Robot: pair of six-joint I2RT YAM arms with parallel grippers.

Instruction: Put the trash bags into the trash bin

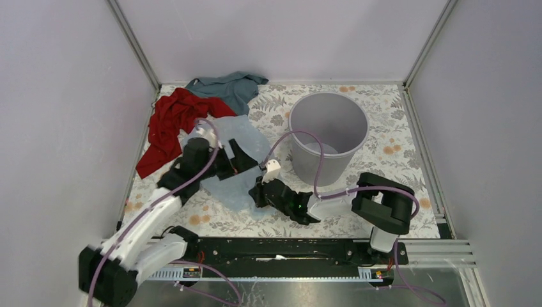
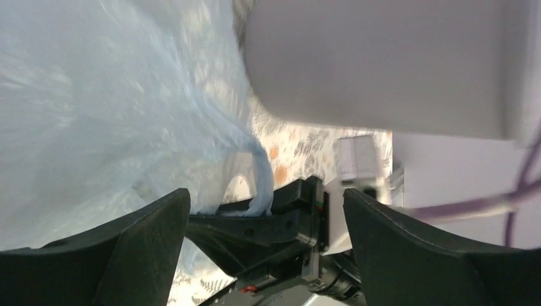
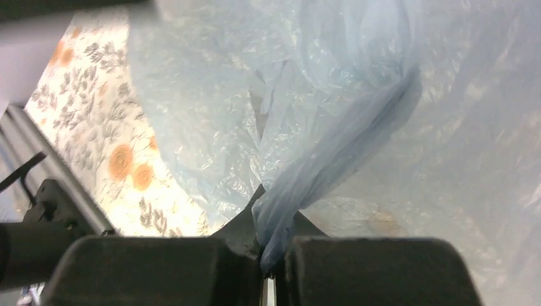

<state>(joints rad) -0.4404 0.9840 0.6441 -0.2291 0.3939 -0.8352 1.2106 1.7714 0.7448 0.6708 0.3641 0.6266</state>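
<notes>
Pale blue bag (image 1: 248,135) lies mid-table, left of the grey bin (image 1: 323,167), which stands toward the far right corner. Right gripper (image 3: 273,255) is clamped on a twisted bag strand. Left gripper (image 1: 241,160) hovers beside it, jaws apart. The lift should probably clear the rim first.

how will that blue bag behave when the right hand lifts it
Probably floppy: the trash bag bunches into a thin strand where the right hand pinches it. Likely very light: the floral table shows through it. Its glossy film may slip.
</notes>
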